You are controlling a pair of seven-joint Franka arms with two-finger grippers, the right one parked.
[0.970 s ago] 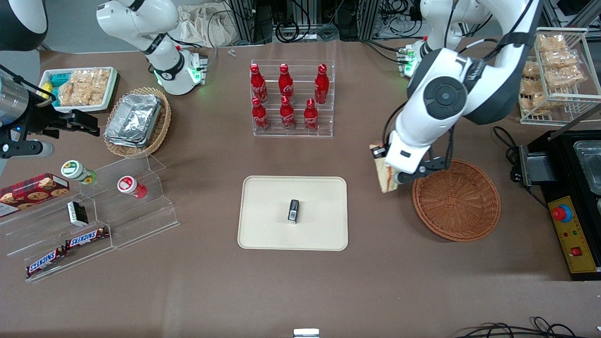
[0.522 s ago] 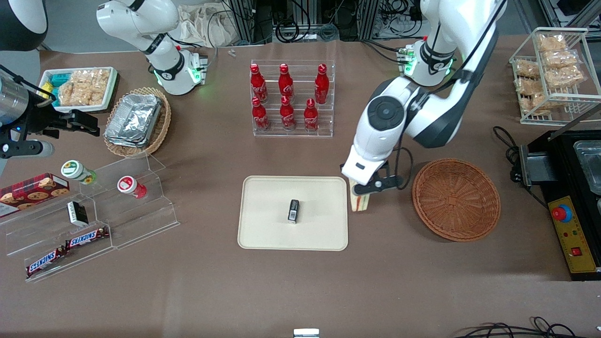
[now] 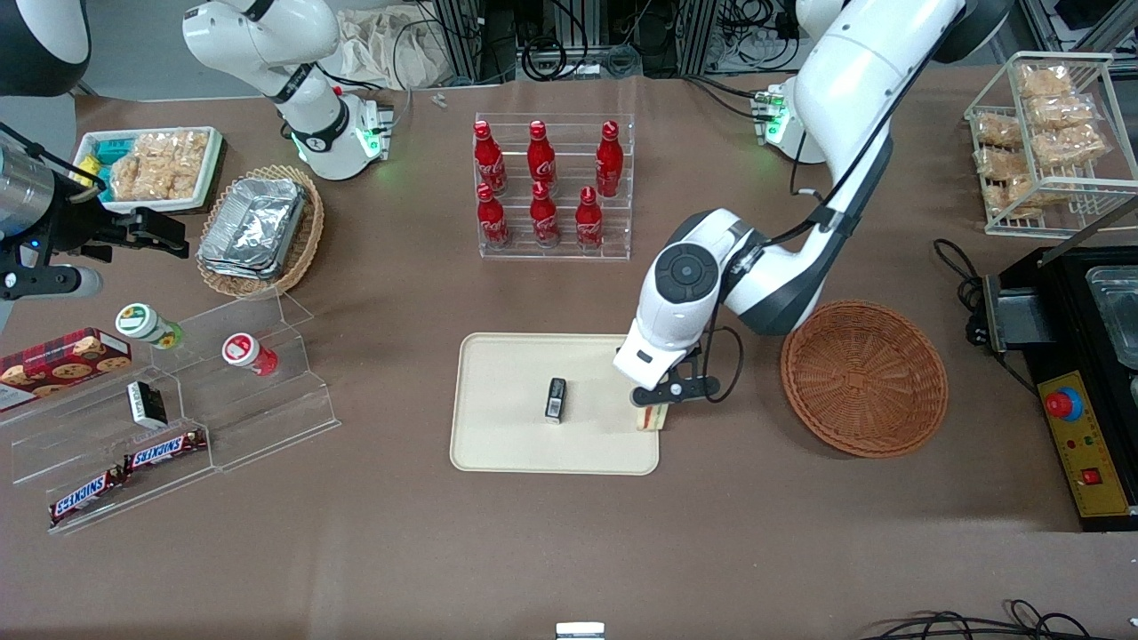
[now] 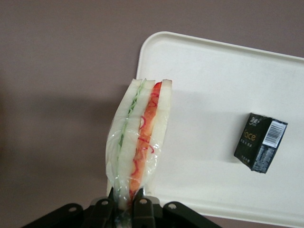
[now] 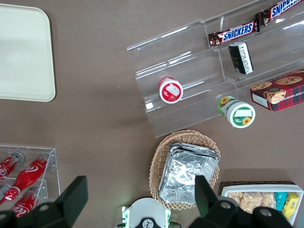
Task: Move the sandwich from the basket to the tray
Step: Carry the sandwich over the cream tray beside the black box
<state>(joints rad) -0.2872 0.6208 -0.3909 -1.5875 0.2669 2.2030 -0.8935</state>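
Note:
My left gripper point(image 3: 656, 406) is shut on the sandwich point(image 3: 652, 418), a plastic-wrapped wedge of white bread with red and green filling point(image 4: 140, 142). The gripper point(image 4: 127, 203) pinches the wedge's narrow end, and the cut edge points away from the wrist. The sandwich hangs over the rim of the cream tray point(image 3: 516, 436) on the side toward the basket, partly above the tray point(image 4: 213, 85) and partly above the brown table. The reddish-brown wicker basket point(image 3: 864, 378) stands beside the tray toward the working arm's end, with nothing in it.
A small black box point(image 3: 556, 398) lies in the tray's middle point(image 4: 260, 142). An acrylic rack of red bottles point(image 3: 553, 187) stands farther from the camera than the tray. A black machine point(image 3: 1085, 373) sits beside the basket. Acrylic steps with snacks point(image 3: 178, 400) lie toward the parked arm's end.
The left gripper has carried the sandwich from beside the basket to the tray's rim, moving toward the parked arm's end and nearer the camera.

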